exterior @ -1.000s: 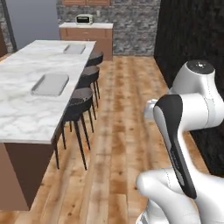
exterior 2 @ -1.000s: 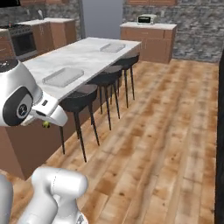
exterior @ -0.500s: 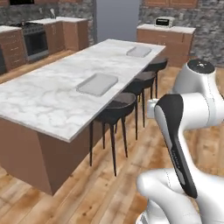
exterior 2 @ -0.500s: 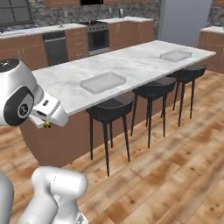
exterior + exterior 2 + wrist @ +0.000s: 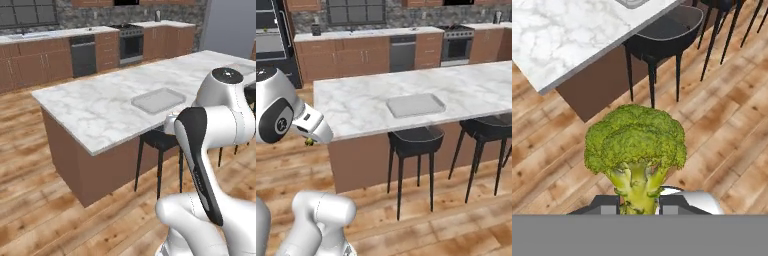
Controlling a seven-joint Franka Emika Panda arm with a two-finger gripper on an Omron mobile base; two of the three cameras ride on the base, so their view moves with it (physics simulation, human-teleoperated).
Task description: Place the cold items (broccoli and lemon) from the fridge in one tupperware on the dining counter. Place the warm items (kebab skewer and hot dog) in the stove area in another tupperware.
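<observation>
In the hand view my gripper is shut on the pale stalk of the broccoli, whose green head stands upright over the wooden floor. From the right base camera a small green bit of the broccoli peeks out under the hand, level with the counter's near corner. One shallow grey tupperware lies on the marble dining counter, above a black stool. Its corner also appears at the top of the hand view, tupperware. The lemon, kebab skewer and hot dog are out of view.
Black bar stools line the counter's near side. The stove and brown cabinets run along the back wall. Open wooden floor lies between me and the counter.
The whole picture has swung: the base has turned and driven, so the counter's long side and the kitchen wall now face me. The broccoli stays in the gripper.
</observation>
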